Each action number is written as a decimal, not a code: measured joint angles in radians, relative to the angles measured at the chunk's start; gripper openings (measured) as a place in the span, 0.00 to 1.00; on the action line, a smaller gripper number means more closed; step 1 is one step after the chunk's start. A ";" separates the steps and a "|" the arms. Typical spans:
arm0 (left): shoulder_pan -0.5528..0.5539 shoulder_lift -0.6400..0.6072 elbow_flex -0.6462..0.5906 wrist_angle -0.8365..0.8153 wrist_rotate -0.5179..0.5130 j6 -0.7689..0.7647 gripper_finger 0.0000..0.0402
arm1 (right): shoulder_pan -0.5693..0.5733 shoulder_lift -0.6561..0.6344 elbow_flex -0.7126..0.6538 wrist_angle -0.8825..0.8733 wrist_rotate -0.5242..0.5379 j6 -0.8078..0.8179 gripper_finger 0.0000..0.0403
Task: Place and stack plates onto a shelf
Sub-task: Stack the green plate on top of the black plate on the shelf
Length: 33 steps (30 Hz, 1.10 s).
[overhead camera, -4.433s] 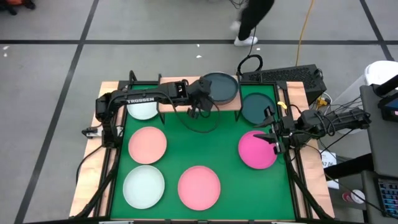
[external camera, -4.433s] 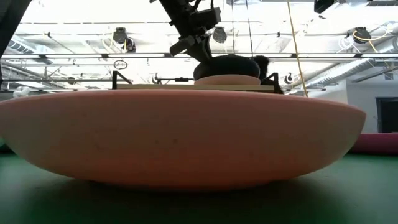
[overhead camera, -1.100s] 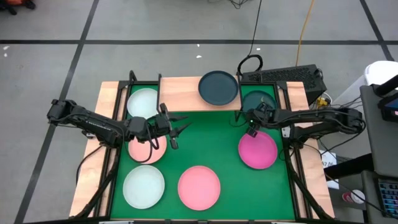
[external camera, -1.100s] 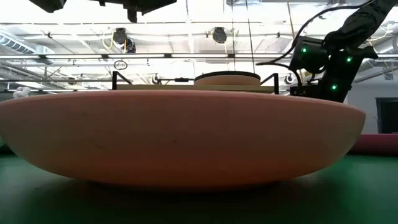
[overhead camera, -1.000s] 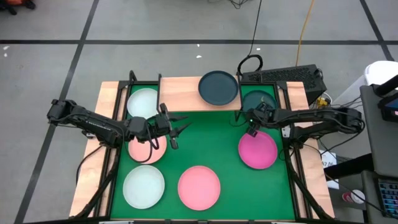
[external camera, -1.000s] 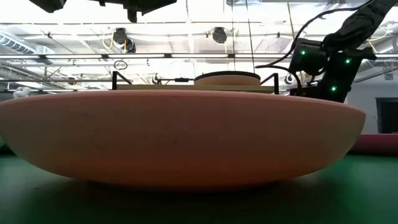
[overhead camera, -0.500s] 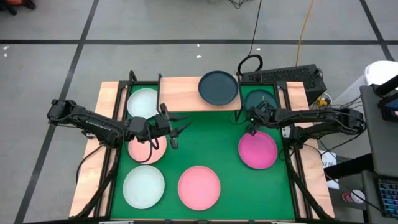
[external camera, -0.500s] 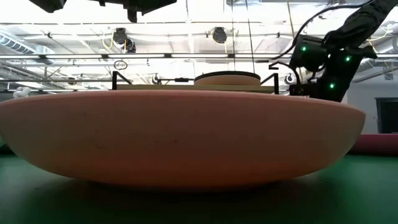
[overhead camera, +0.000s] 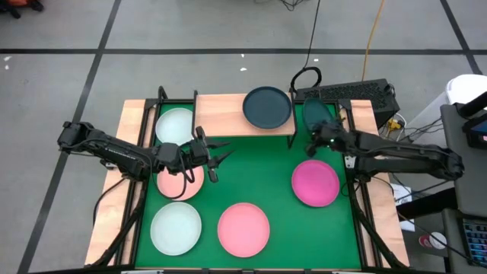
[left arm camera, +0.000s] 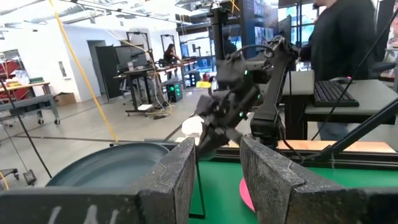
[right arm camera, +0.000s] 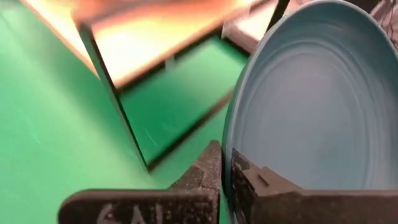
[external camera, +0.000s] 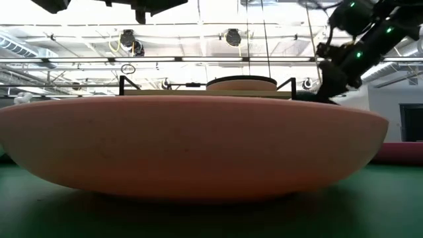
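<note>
Now we see the right gripper (right arm camera: 225, 177) pinching the smooth rim of a round dark teal plate (right arm camera: 311, 106), tilted at the table's 2 o'clock beside the flat wooden shelf (overhead camera: 228, 114), where another teal plate (overhead camera: 267, 107) sits. Left gripper (overhead camera: 215, 161) hangs spread above the salmon plate (overhead camera: 176, 183), 9 o'clock.
</note>
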<state>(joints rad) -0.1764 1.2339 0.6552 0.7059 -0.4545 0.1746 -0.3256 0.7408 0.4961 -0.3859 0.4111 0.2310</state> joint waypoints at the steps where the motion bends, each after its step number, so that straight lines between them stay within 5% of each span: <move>1: 0.000 0.000 0.000 0.000 0.000 0.000 0.34 | 0.000 -0.024 0.000 0.009 -0.009 -0.001 0.00; 8: 0.000 0.000 0.000 0.000 0.000 0.002 0.34 | 0.000 -0.115 0.001 0.176 -0.054 -0.054 0.00; 15: 0.000 0.000 0.000 0.000 0.000 0.003 0.34 | 0.001 -0.066 0.101 0.337 -0.077 -0.166 0.00; 33: 0.000 0.000 0.000 0.000 0.000 -0.010 0.34 | 0.007 0.568 0.568 0.238 -0.206 -0.439 0.00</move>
<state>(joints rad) -0.1765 1.2343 0.6552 0.7058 -0.4546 0.1648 -0.3183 1.3089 1.0641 -0.1475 0.2049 -0.2085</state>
